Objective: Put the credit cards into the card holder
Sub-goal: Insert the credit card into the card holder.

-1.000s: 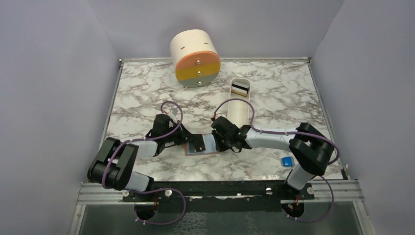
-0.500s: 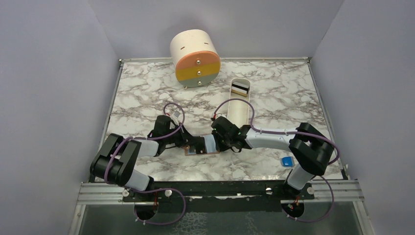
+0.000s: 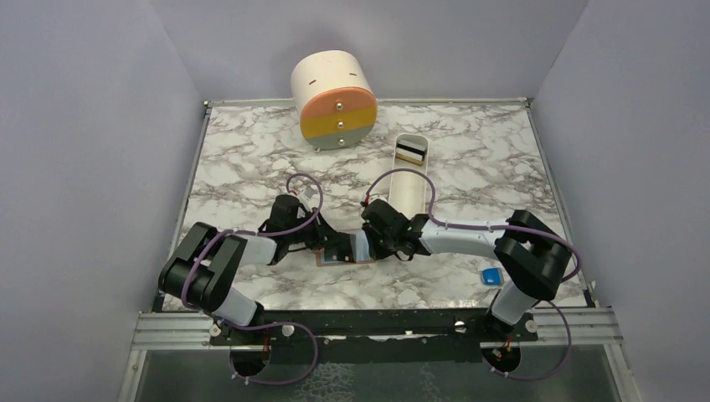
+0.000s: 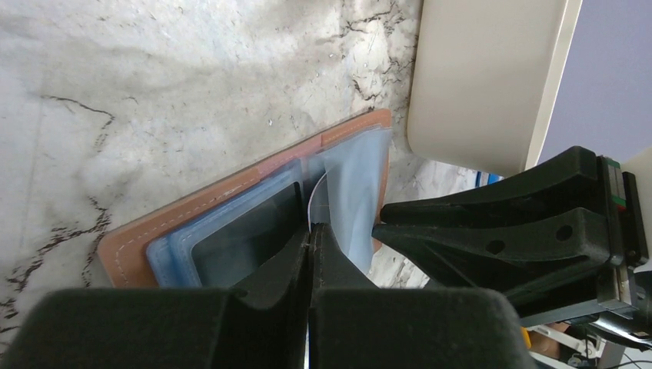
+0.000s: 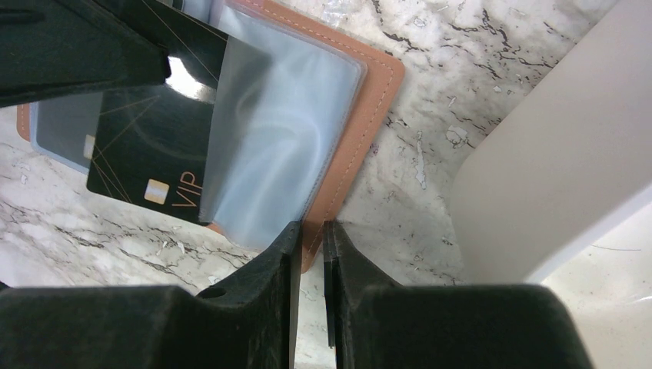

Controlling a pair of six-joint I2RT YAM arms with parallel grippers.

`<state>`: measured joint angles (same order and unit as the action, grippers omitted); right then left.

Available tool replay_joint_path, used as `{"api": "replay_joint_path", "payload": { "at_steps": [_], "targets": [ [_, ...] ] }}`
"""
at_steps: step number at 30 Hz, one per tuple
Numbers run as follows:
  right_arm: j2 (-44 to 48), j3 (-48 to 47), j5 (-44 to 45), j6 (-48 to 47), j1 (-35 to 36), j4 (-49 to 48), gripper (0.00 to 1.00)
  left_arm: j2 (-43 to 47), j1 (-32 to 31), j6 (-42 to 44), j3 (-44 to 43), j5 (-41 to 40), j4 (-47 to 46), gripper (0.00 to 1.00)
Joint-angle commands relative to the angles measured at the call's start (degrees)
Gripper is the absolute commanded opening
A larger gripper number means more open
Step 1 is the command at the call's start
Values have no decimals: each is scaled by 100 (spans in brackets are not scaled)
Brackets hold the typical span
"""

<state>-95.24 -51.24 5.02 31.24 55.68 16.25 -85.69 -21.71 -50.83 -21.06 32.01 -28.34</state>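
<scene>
The card holder [image 3: 322, 257] lies open on the marble, tan leather [image 4: 192, 204] with clear light-blue sleeves [image 5: 277, 131]. A black credit card [image 5: 146, 154] marked VIP lies over it, its right end under a clear sleeve. My left gripper [image 3: 339, 244] is shut on that card, which shows edge-on at the jaw tips [image 4: 311, 229]. My right gripper [image 3: 374, 243] is almost shut, with the holder's tan edge between its fingers. Its tips [image 5: 310, 224] sit at the holder's tan corner [image 5: 369, 100]. Another dark card sits in the holder's left pocket [image 4: 238, 238].
A long white oblong tray [image 3: 408, 188] stands just behind the right gripper, with dark and tan cards [image 3: 410, 152] at its far end. A round cream drawer box [image 3: 335, 100] stands at the back. A small blue block [image 3: 490, 275] lies by the right arm's base.
The left arm's elbow has swung right and forward. Its gripper has edged right over the holder. The right arm has not moved.
</scene>
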Motion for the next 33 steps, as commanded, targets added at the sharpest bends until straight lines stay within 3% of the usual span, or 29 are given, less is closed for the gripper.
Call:
{"api": "replay_joint_path", "payload": {
  "at_steps": [1,15,33],
  "targets": [
    [-51,134,-418,116,171,-292,16,-275,-228,-40,21,-295,-50,0],
    [134,362,-704,393,180,-431,16,34,-331,-250,235,-1138,-154,0],
    [264,525,-295,435,180,-228,16,810,-289,0,594,-1724,265,0]
  ]
}}
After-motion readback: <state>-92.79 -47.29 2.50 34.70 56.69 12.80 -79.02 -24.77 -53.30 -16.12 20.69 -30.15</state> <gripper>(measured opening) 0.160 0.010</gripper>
